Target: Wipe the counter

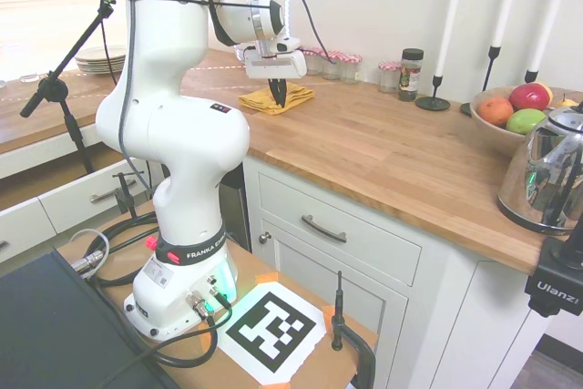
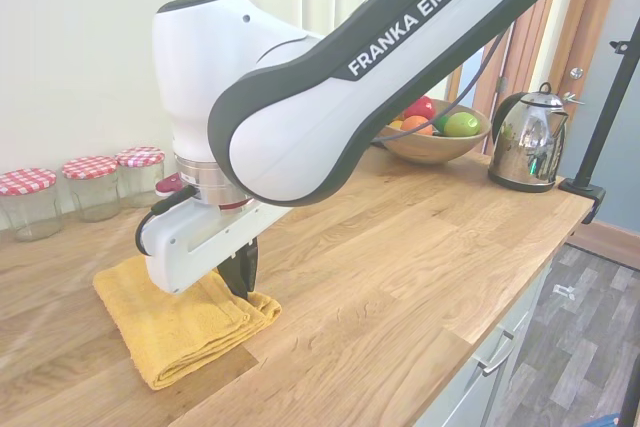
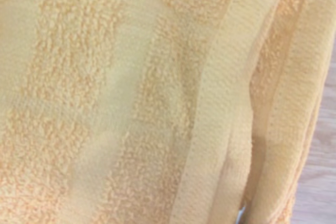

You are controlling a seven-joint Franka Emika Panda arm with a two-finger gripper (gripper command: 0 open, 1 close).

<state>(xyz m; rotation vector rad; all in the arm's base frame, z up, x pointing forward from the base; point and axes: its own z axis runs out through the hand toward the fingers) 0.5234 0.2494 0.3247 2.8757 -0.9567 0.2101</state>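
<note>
The counter (image 1: 383, 152) is a long brown butcher-block top (image 2: 400, 247) over white cabinets. On it, near the back wall, lies a folded yellow towel (image 1: 296, 95) (image 2: 170, 322). My gripper (image 1: 279, 97) (image 2: 241, 282) points straight down onto the towel's near-right part. Its dark fingers stand together with their tips sunk in the cloth. The wrist view is filled with the towel's (image 3: 131, 103) terry weave, and a strip of wood shows along one edge.
Red-checked lidded jars (image 1: 337, 63) (image 2: 90, 187) line the wall behind the towel, with a spice jar (image 1: 411, 75) and black candlesticks (image 1: 434, 97) beside them. Further along stand a fruit bowl (image 1: 510, 120) (image 2: 435, 137) and a steel kettle (image 1: 551, 170) (image 2: 528, 137). Stacked plates (image 1: 100, 61) sit far left.
</note>
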